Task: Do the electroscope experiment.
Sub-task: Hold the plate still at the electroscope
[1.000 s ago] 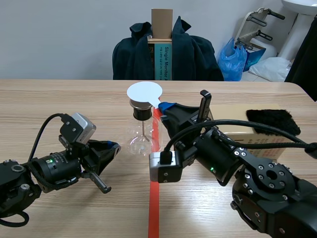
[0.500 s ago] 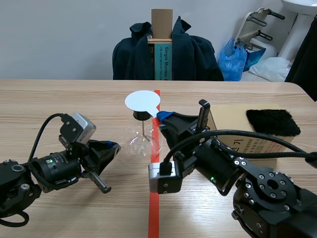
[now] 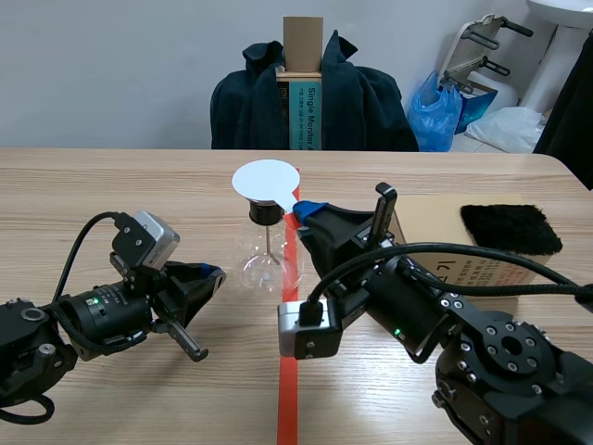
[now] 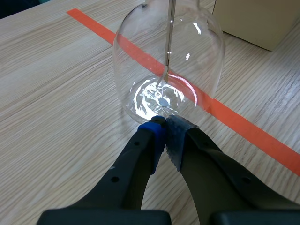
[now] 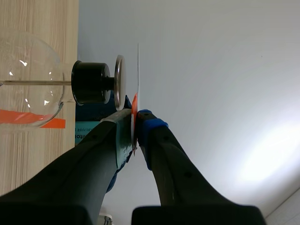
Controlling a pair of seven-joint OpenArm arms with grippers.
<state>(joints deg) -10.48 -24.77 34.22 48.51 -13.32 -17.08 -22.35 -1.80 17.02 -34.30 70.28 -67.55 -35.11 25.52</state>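
The right gripper [image 5: 135, 123] is clamped tight on the tab of the disc [image 3: 266, 180], pinching it edge-on. The white disc hangs just above the plate [image 5: 119, 78] on top of the flask [image 3: 270, 260]. The right wrist view shows a thin gap between them, no contact that I can see. The flask stands upright on the table [image 3: 111, 185], right at the tape [image 3: 288, 371]. It has the black stopper [image 3: 264, 212] in its neck and the metal rod [image 4: 170, 37] running down inside the glass. Down low, the left gripper [image 4: 164, 125] is closed on nothing, its two pads meeting. The tips are just short of the flask, with a clear gap between. Off behind the right arm sits a cardboard box [image 3: 482, 264] with a black furry pad [image 3: 510, 226] lying on top.
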